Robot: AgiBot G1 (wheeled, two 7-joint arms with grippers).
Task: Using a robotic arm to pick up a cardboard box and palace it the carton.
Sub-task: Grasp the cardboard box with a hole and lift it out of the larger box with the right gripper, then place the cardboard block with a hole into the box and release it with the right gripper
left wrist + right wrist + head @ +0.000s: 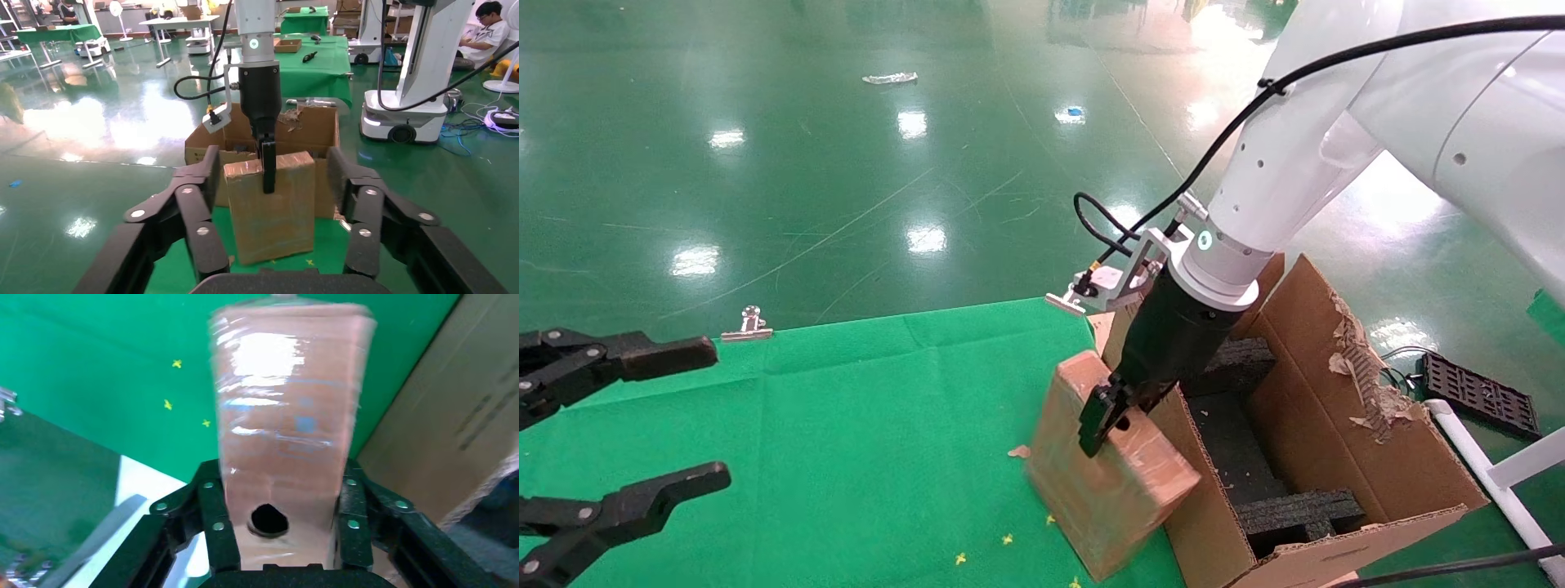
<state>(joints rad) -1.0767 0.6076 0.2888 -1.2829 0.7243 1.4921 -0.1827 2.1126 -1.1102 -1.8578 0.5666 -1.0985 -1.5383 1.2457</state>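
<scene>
Right robotic arm [1279, 163] is reaching down from the carton side, wrist tilted. Right gripper [1103, 420] is clamping the cardboard box [1103, 465] across its narrow thickness near the upper end; in the right wrist view a finger [214, 520] is pressing each broad taped face, box wedged between.

The box is standing on end, leaning, its lower end at or just above the green-covered table [846, 425]; contact there cannot be told. It is hanging below the gripper, just beside the carton [1377, 457], whose near wall is close to or touching it.

Step in hand, as I judge it: grasp made, lift and carry beginning; box not yet in the carton.

Next move calls for raising the box until its lower end clears the carton's near wall, then swinging it away from the table side over the opening. Black foam inserts [1238, 367] are taking up part of the inside, so the box needs lining up with the free slot between them before lowering.

Left gripper [617, 441] is parked well apart at the left side of the table, fingers spread, holding nothing.
</scene>
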